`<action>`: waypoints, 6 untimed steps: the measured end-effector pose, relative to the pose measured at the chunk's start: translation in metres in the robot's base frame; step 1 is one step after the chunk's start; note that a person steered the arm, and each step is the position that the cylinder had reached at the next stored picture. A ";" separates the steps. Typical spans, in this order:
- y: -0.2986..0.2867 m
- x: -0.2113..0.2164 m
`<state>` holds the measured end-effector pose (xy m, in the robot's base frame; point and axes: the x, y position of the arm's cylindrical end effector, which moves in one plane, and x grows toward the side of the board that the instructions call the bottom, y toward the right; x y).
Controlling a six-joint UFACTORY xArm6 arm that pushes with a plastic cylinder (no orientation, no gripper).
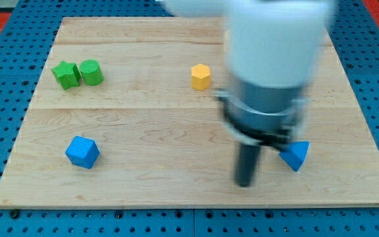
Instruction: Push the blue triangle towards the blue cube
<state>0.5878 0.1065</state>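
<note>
The blue triangle (296,155) lies at the view's lower right of the wooden board (176,125). The blue cube (82,152) lies at the lower left, far from it. My tip (244,184) is the lower end of the dark rod, just left of and slightly below the blue triangle, with a small gap between them. The arm's white and grey body above hides part of the board's upper right.
A green star (65,74) and a green cylinder (91,72) sit side by side at the upper left. A yellow hexagon block (201,76) sits at top centre. Blue pegboard surrounds the board.
</note>
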 end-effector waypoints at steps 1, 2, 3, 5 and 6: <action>0.084 0.007; 0.094 -0.020; 0.022 -0.031; 0.081 -0.075; 0.014 -0.095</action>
